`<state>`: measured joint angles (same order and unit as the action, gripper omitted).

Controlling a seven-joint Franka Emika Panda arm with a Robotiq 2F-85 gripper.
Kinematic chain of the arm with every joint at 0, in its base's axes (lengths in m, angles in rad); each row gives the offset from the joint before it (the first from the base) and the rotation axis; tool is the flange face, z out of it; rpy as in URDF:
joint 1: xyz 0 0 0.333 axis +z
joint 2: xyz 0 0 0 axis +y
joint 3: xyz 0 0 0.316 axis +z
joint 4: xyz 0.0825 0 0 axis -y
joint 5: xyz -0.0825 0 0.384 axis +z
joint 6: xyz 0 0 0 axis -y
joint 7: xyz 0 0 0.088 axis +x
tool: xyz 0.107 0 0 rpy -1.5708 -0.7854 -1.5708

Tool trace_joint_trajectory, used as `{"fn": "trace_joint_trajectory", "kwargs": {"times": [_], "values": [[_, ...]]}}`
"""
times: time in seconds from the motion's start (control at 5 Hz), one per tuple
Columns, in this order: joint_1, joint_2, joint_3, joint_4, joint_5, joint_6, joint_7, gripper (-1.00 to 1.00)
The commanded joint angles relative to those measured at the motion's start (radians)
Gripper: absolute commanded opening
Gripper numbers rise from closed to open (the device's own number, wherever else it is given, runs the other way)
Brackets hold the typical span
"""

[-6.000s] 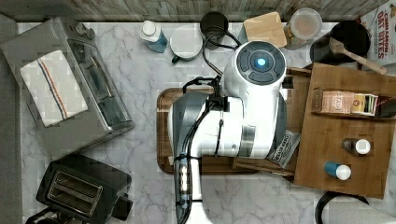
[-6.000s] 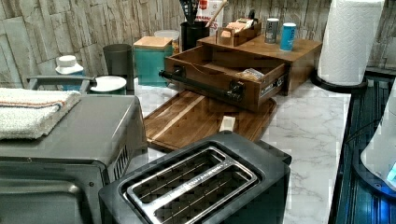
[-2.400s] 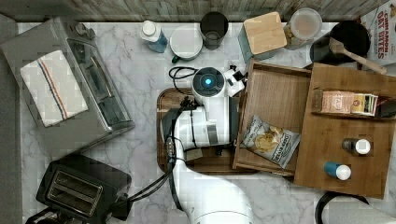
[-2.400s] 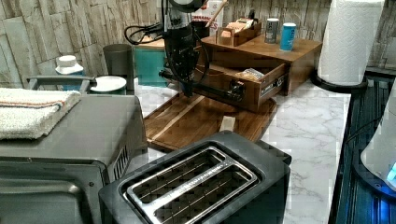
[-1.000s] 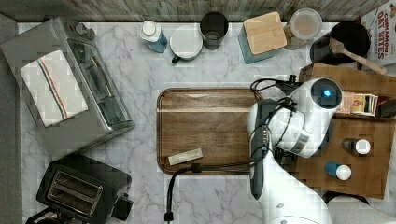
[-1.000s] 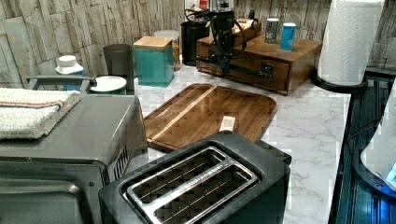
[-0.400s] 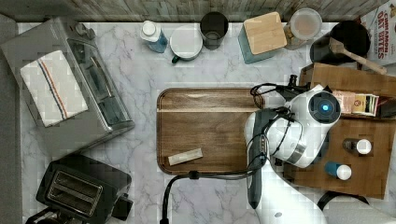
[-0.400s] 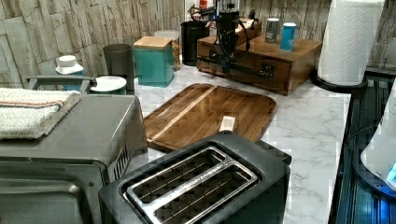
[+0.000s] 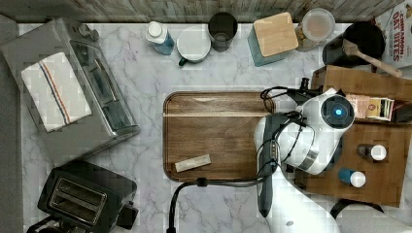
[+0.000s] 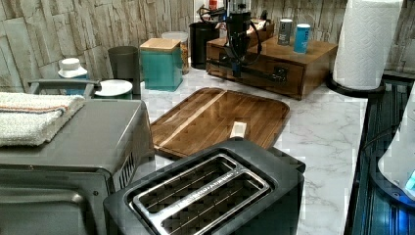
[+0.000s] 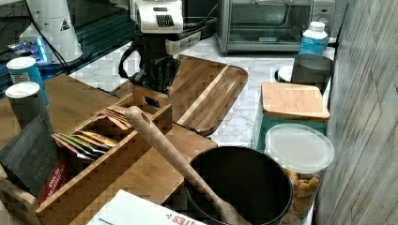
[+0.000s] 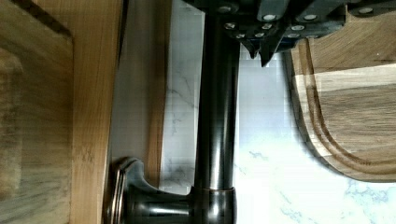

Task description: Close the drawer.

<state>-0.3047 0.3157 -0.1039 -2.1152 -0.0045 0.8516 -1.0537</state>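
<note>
Hanging at the front of the cabinet, gripper [image 10: 238, 36] low by the dark bar handle [image 12: 217, 116] and just beside it; the claw is shut; whether touching the bar cannot be told. Drawer [image 10: 254, 73] shut, front flush in the cabinet, beside the darker round-cornered tray [image 9: 214, 136] carrying one small pale packet [image 9: 193, 163]. On the cabinet top, an open wooden box [image 11: 101, 136] packed with tea packets. Near it a black pot [image 11: 244, 187] holding a wooden spoon [image 11: 169, 150], and a lidded clear jar [image 11: 298, 187] with biscuits inside.
</note>
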Motion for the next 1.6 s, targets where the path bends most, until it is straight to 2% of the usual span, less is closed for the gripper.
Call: {"fn": "trace_joint_trajectory", "kwargs": {"times": [0.2, 0.4, 0.6, 0.8, 1.0, 1.6], "values": [[-0.133, 0.0, -0.124, 0.126, -0.032, 0.088, -0.077, -1.0], [-0.127, 0.0, -0.13, 0.126, -0.029, 0.088, -0.079, -1.0], [-0.077, 0.004, -0.182, 0.126, -0.002, 0.089, -0.097, -1.0], [-0.139, -0.001, -0.117, 0.126, -0.036, 0.088, -0.074, -1.0], [-0.112, 0.001, -0.146, 0.126, -0.021, 0.088, -0.084, -1.0], [-0.112, 0.001, -0.146, 0.126, -0.021, 0.088, -0.084, -1.0]]}}
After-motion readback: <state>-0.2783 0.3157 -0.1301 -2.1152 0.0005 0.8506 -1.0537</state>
